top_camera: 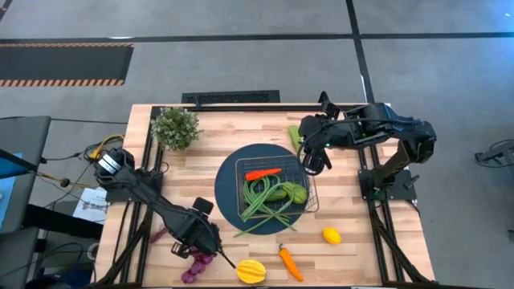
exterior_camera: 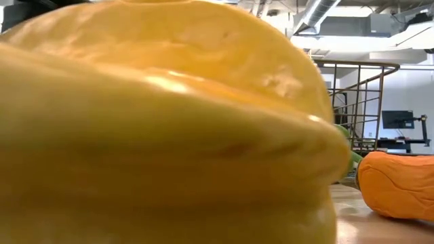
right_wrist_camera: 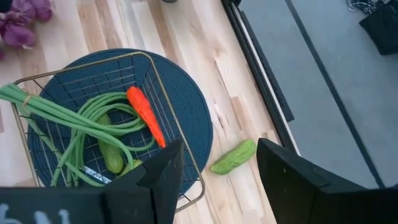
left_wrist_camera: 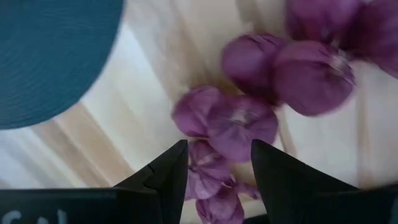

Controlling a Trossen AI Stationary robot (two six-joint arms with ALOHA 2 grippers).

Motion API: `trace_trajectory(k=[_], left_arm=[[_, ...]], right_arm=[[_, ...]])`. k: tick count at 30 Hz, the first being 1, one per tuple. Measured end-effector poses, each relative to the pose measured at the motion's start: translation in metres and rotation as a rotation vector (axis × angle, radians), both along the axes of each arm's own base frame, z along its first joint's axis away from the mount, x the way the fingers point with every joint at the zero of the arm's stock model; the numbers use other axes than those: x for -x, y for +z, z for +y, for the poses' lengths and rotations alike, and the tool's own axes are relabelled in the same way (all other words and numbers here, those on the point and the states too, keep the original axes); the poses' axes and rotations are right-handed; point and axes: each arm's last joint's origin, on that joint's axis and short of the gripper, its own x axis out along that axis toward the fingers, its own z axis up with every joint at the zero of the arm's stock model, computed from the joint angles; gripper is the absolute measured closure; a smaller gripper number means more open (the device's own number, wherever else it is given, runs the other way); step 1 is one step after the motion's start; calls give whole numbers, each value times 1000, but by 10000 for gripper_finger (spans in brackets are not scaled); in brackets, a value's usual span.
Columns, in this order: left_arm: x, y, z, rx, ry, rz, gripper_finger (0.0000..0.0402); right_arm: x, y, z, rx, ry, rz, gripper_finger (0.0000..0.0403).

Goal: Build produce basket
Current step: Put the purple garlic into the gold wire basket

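The wire basket (top_camera: 309, 172) sits on the round blue mat (top_camera: 229, 164) and holds a green bean bundle (top_camera: 261, 197), an orange carrot (top_camera: 263, 172) and green cucumbers (top_camera: 289, 191). My left gripper (top_camera: 210, 247) is low over the purple onion string (top_camera: 193, 266) near the table's near edge. It is open, with its fingers on either side of one onion (left_wrist_camera: 208, 167). My right gripper (top_camera: 313, 164) is open and empty above the basket's right side (right_wrist_camera: 186, 155). A loose cucumber (right_wrist_camera: 235, 157) lies on the table beside the mat. My left gripper comes at the onion string from above, with one onion (left_wrist_camera: 208, 167) between its two fingers. That onion lies close to one finger (left_wrist_camera: 177, 168). I cannot tell whether either finger touches it. The string lies on the table.
A yellow ribbed fruit (top_camera: 250, 271), also filling the low view (exterior_camera: 169, 122), lies at the near edge beside an orange carrot (top_camera: 289, 263). A lemon (top_camera: 332, 235) lies near right of the mat. A bushy potted plant (top_camera: 175, 127) stands at the far left.
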Motion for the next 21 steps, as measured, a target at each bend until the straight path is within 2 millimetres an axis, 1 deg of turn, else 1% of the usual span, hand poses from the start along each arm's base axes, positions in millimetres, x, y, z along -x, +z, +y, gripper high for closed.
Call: trace_trajectory(k=[4, 6, 9, 12, 16, 19, 21], left_arm=[[7, 1, -2, -5, -66, 51, 241], [9, -2, -5, 6, -116, 50, 245], [15, -14, -6, 35, -167, 96, 251], [22, -29, -1, -4, -143, 143, 256], [19, -39, 9, -80, -107, 107, 258], [11, -48, 11, -19, -120, 51, 258], [11, -56, 13, 7, -135, 51, 258]], right_arm=[[0, 0, 0, 0, 0, 1, 182], [0, 0, 0, 0, 1, 1, 182], [0, 0, 0, 1, 1, 1, 182], [0, 0, 0, 1, 2, 2, 182], [0, 0, 0, 1, 2, 2, 182], [0, 0, 0, -1, -1, 0, 182], [0, 0, 0, -3, -3, -1, 182]])
